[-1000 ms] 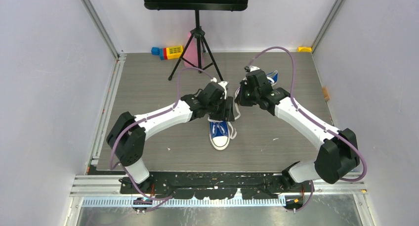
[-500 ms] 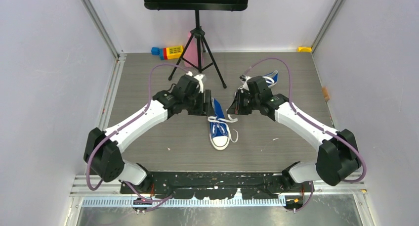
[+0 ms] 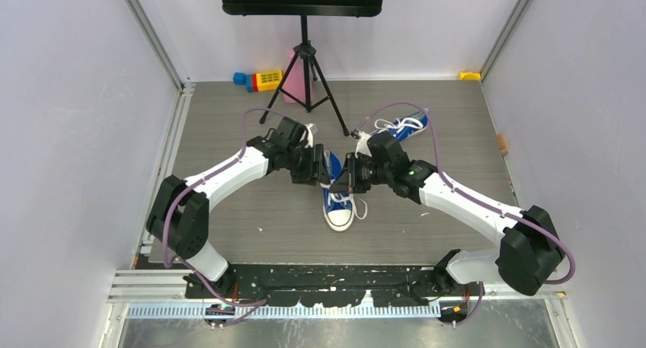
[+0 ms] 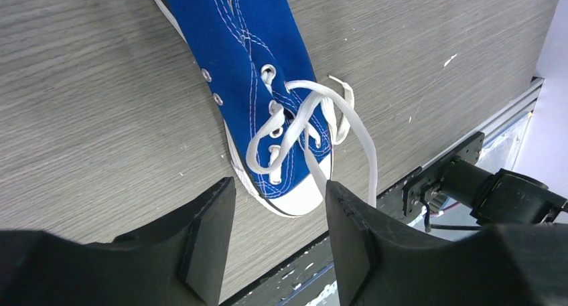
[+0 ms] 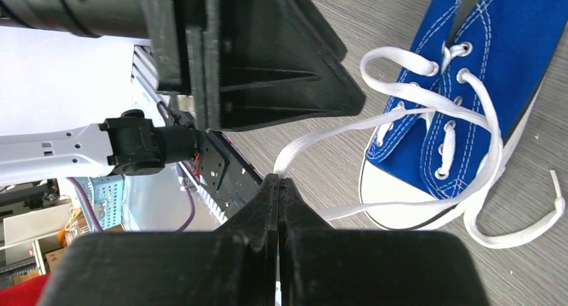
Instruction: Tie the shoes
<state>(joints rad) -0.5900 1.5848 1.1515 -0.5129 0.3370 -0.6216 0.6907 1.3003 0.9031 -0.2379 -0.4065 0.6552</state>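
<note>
Right wrist view: right gripper [image 5: 278, 180] is clamped on one lace [image 5: 315, 140] stretching from the shoe [image 5: 469, 78], whose toe points toward the arm bases. Left gripper [image 4: 278, 189], fingers apart, hovers above that shoe's heel end, its loose loop [image 4: 264, 142] ahead.

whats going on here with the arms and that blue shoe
A two-armed robot is partway through tying a blue sneaker in the middle of the table. The right hand is shut on one white lace, which stretches out sideways from the shoe. The left hand hangs open near the heel and grips nothing. No finished bow shows. The second sneaker lies farther back, with neither hand on it.
</note>
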